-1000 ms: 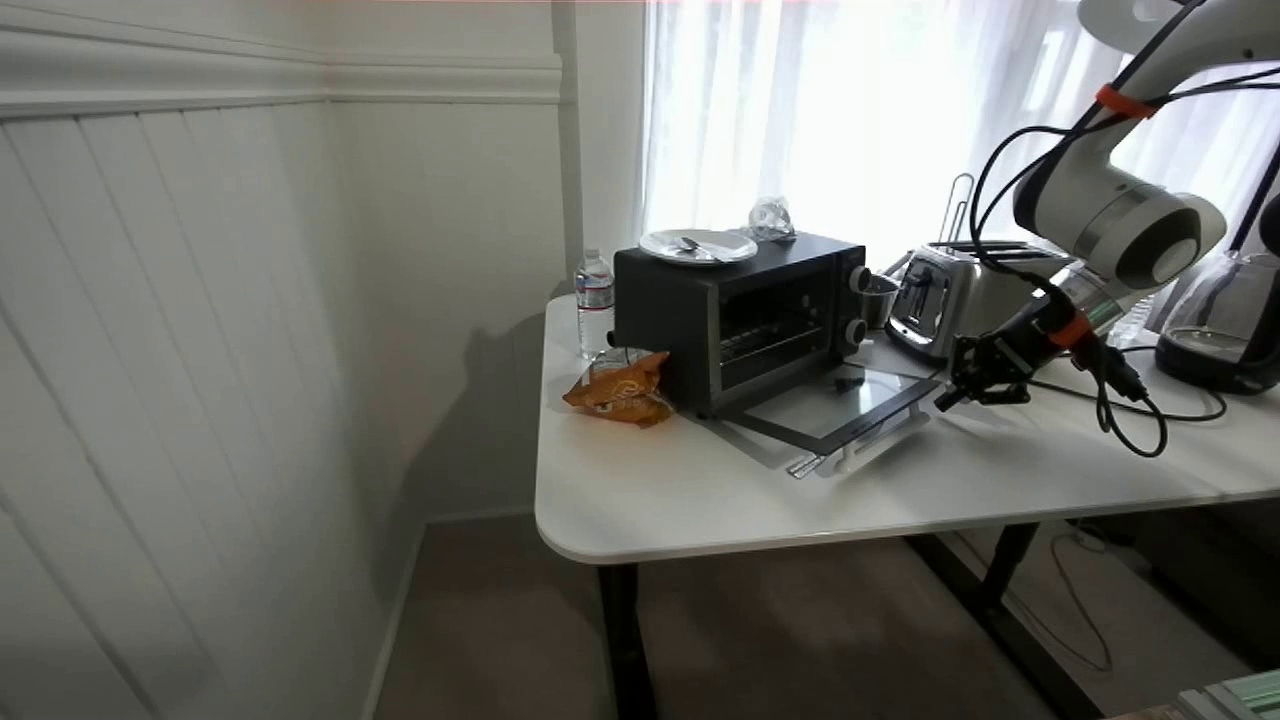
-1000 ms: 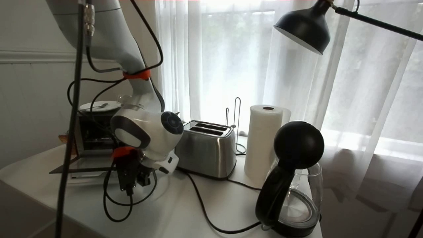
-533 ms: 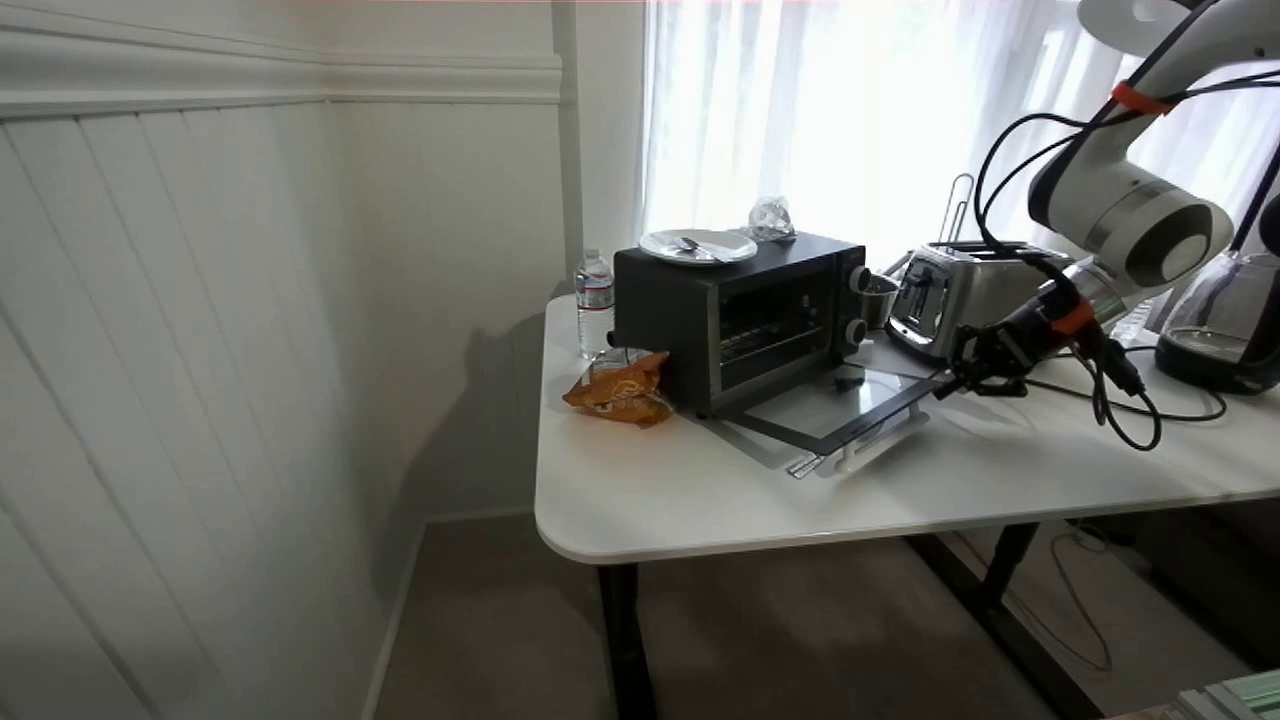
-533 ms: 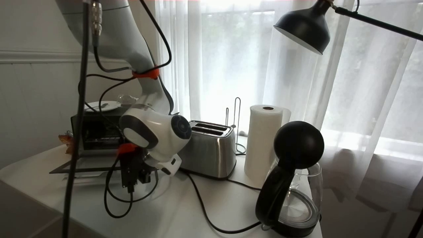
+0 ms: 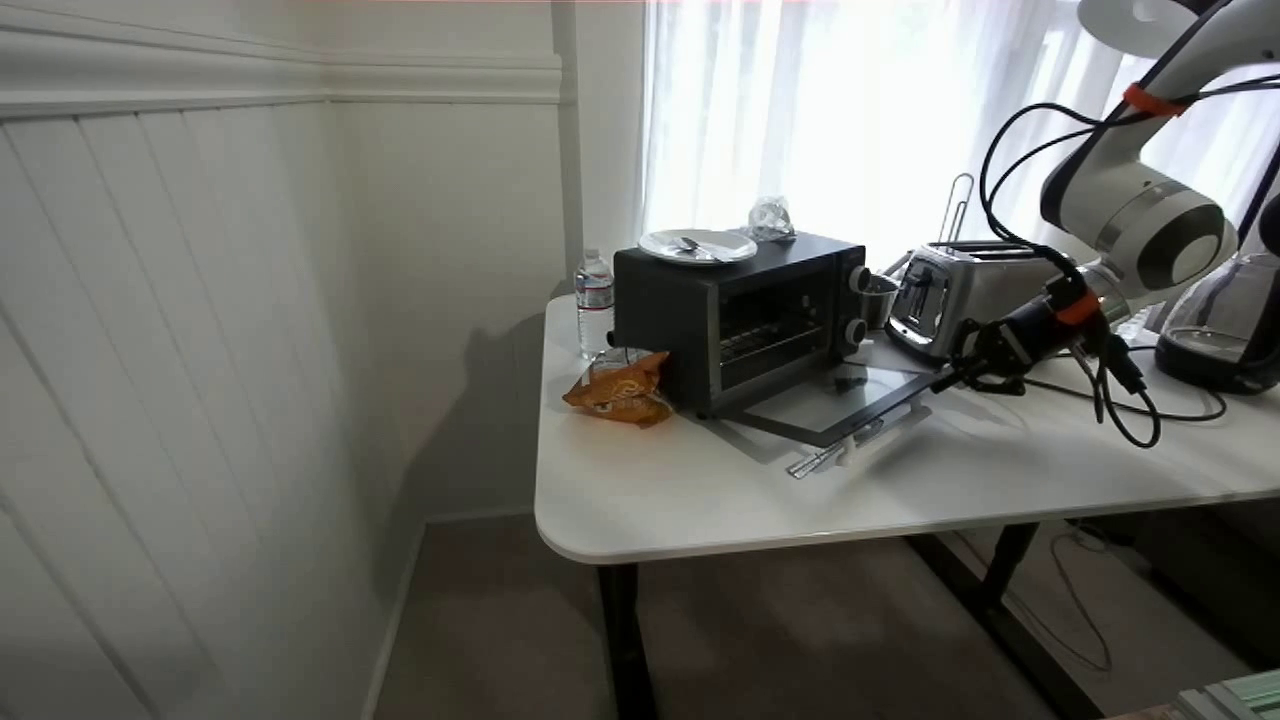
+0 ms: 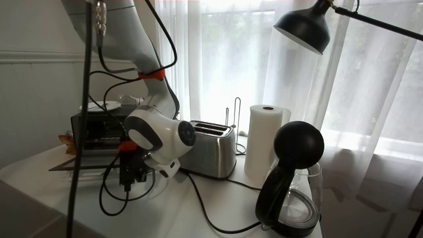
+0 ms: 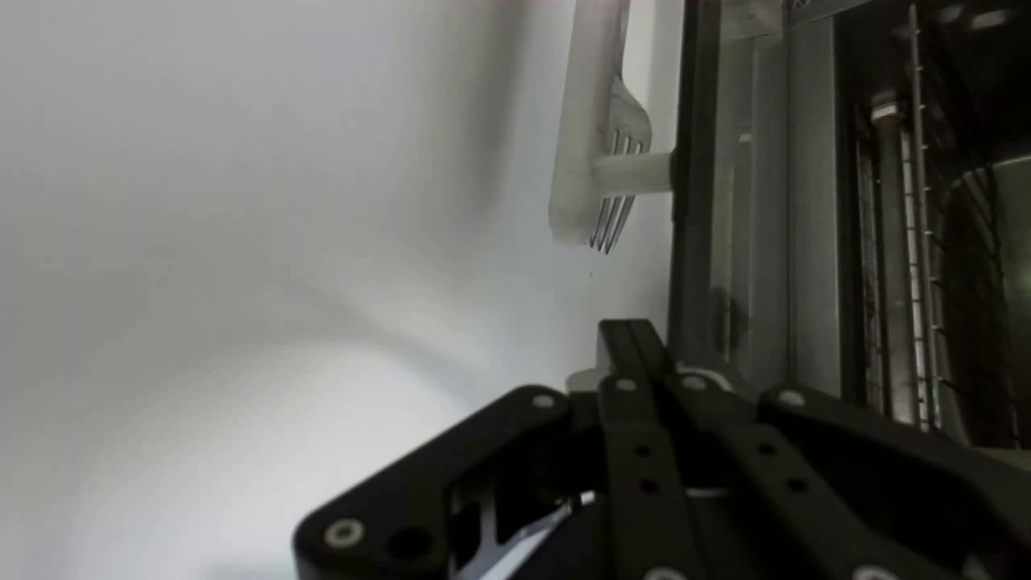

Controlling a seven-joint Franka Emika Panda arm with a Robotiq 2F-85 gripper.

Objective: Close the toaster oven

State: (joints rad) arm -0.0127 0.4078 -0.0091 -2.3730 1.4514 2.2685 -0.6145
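Observation:
The black toaster oven [image 5: 665, 325] stands on the white table; it also shows in an exterior view [image 6: 99, 118], partly behind my arm. Its glass door [image 5: 812, 402] hangs open, folded down and sloping slightly, above the table. The door's edge [image 7: 693, 201] and pale handle [image 7: 576, 161] show in the wrist view. My gripper [image 5: 940, 384] is at the outer corner of the door's front edge on the slot-toaster side, touching or very near it. Its fingertips [image 7: 632, 326] are together with nothing between them. The contact point itself is hidden.
A fork [image 7: 624, 137] lies on the table under the door. A silver slot toaster [image 6: 206, 148] stands beside the oven, with a paper towel roll [image 6: 264, 142] and glass kettle [image 6: 297, 205] beyond. A plate [image 5: 690, 247] sits on the oven. An orange bag [image 5: 625, 390] lies beside it.
My gripper has moved in slightly against the door's corner, while the arm above has shifted toward the slot toaster. The door's front edge has risen slightly, and more of the fork shows beneath it.

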